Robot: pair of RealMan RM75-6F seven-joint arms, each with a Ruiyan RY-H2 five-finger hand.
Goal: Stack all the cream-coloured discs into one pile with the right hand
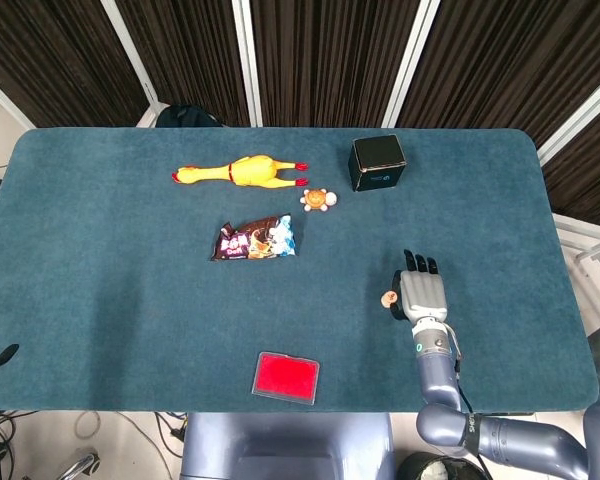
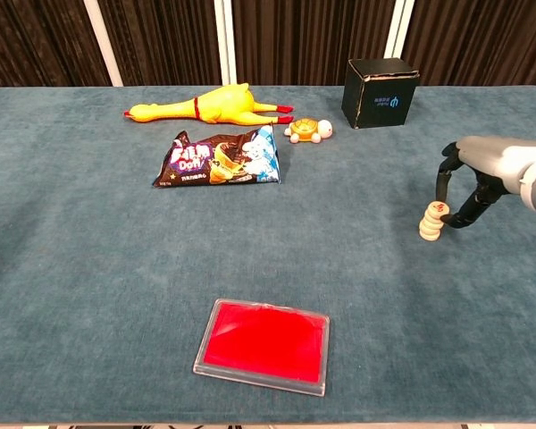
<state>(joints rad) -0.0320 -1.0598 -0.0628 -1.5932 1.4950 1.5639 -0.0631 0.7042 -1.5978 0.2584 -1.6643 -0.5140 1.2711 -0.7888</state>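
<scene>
From the head view, the right hand point(image 1: 421, 292) lies palm-down over the right near part of the blue table point(image 1: 100, 300), fingers pointing to the far side. The pile of cream-coloured discs point(image 1: 388, 297) shows only as a small spot touching the hand's left edge, so neither the pile's height nor the grip can be read here. Only the fingertips of the left hand are in view, at the left edge.

From the chest view, the pile of discs point(image 2: 431, 222) stands at the right of the table, the top disc sitting slightly askew. The right hand point(image 2: 482, 172) arches over it, and its fingers point(image 2: 444, 177) reach down around the top disc; whether they pinch it or have let it go, I cannot tell. If the disc is being set down, the careful way is to square it over the discs below, ease the fingers apart, then lift straight up so nothing brushes the pile and tips it.

The wrist and arm run off the right edge. The red mark on the top disc is too small to read. No loose discs show elsewhere, so the stacking looks nearly finished.
</scene>
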